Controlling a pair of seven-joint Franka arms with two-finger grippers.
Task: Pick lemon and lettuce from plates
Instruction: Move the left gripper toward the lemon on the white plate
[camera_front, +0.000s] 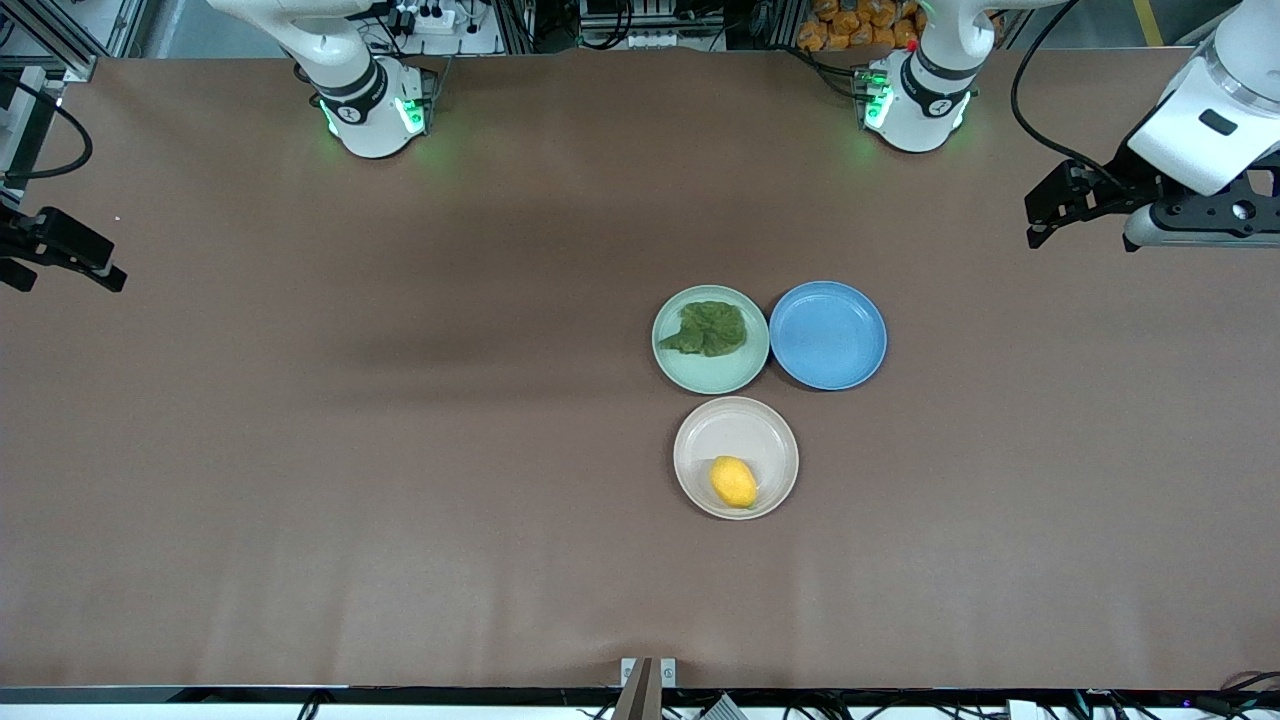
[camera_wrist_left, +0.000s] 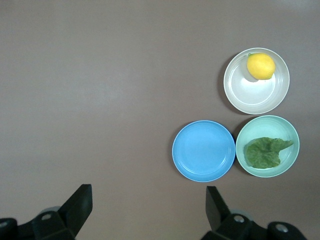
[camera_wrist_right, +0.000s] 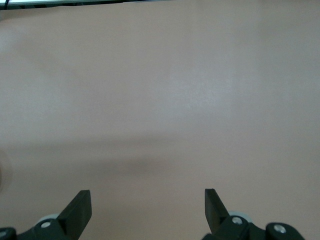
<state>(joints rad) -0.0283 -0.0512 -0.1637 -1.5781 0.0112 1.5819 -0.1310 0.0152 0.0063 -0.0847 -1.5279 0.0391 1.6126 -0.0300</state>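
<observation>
The right hand (camera_front: 60, 262) waits released over bare bench (camera_front: 300, 450), well apart from all 3 plates. Lettuce (camera_front: 708, 328) lies on the mint plate (camera_front: 672, 362), lemon (camera_front: 733, 481) on the beige plate (camera_front: 700, 425), the blue plate (camera_front: 828, 335) between them and the released left hand (camera_front: 1045, 212). A skewed pinch could roll the lemon away.

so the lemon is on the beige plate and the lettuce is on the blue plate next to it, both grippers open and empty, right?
Not quite. The lettuce lies on the mint green plate; the blue plate beside it holds nothing, as the front view shows. The rest holds: the lemon is on the beige plate, and the left gripper and right gripper are open and empty.
</observation>
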